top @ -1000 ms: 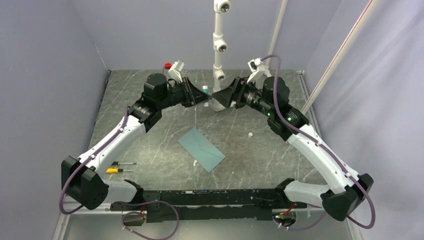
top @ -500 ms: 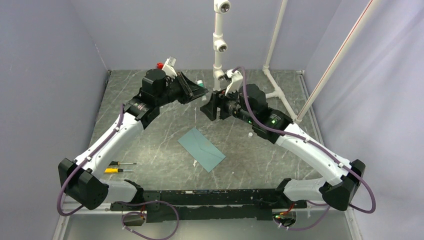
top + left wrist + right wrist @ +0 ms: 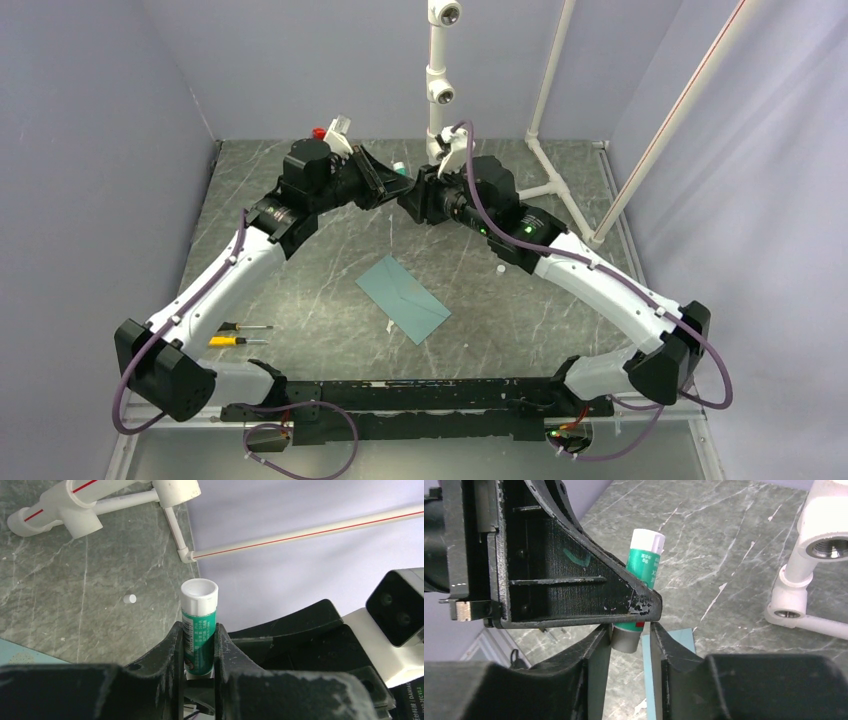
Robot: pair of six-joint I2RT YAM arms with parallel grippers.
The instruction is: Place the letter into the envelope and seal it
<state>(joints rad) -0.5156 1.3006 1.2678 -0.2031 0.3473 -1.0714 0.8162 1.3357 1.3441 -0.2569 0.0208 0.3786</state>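
The teal envelope (image 3: 403, 298) lies flat in the middle of the table, flap side up; a corner shows in the left wrist view (image 3: 15, 652) and part of it below the right jaws (image 3: 681, 640). The letter is not in view. My left gripper (image 3: 398, 182) is shut on a green glue stick (image 3: 199, 625) with an open white top, held above the table at the back. My right gripper (image 3: 412, 197) faces it, open, its jaws on either side of the stick's grey bottom end (image 3: 626, 640); I see a gap on the right side.
A small white cap (image 3: 499, 269) lies on the table right of the envelope, also in the left wrist view (image 3: 129, 599). A white pipe stand (image 3: 437, 90) rises at the back. Two screwdrivers (image 3: 240, 335) lie at the front left.
My right arm has swung left toward my left gripper, and its open jaws now sit around the bottom end of the glue stick. My left gripper shifted slightly. The envelope has not moved.
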